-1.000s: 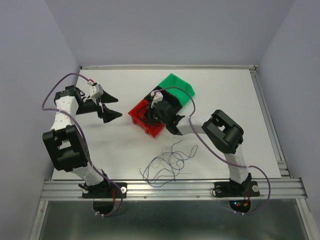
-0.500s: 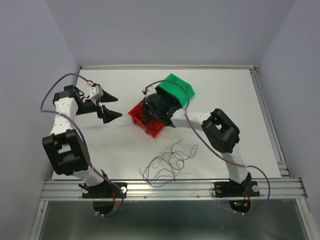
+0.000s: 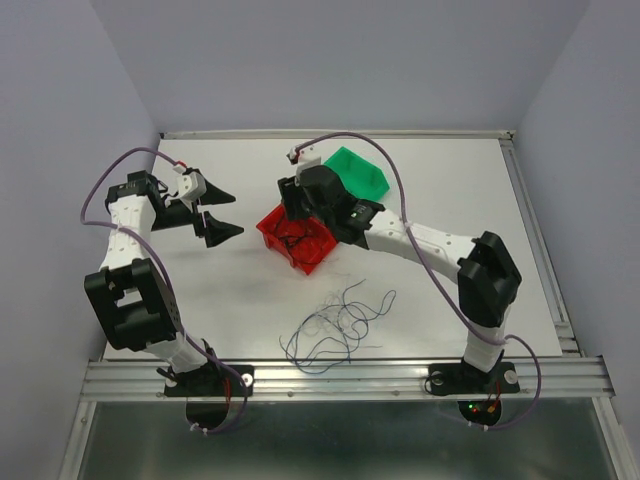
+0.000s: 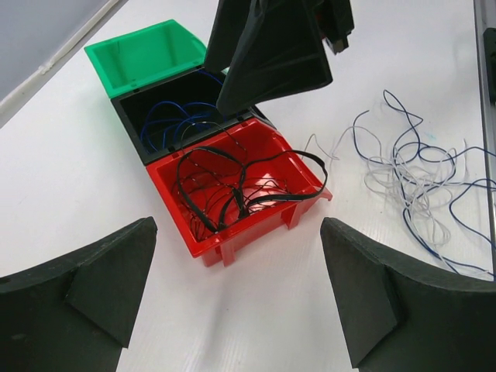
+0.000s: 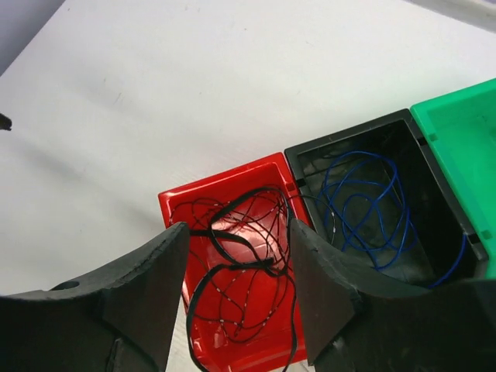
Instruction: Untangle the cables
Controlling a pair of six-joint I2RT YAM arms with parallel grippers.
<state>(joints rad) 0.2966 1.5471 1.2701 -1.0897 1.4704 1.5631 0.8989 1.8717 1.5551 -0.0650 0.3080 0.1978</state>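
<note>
Left claw (image 3: pixel 238 214): spread fully wide, empty, above the bench (image 3: pixel 240 290). Right claw (image 5: pixel 232 287): over the red bin (image 5: pixel 225 177), jaws partly apart, gripping nothing. Black cables (image 5: pixel 232 260) lie in that bin and blue cables (image 5: pixel 364 209) in the black bin (image 5: pixel 353 136). Loose cables (image 3: pixel 335 325) are clumped on the bench near its front edge.

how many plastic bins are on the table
3, in a diagonal row: red plastic bin with black cable at the near end, black plastic bin with blue cable in the middle, green plastic bin at the far end. None appears hidden.
</note>
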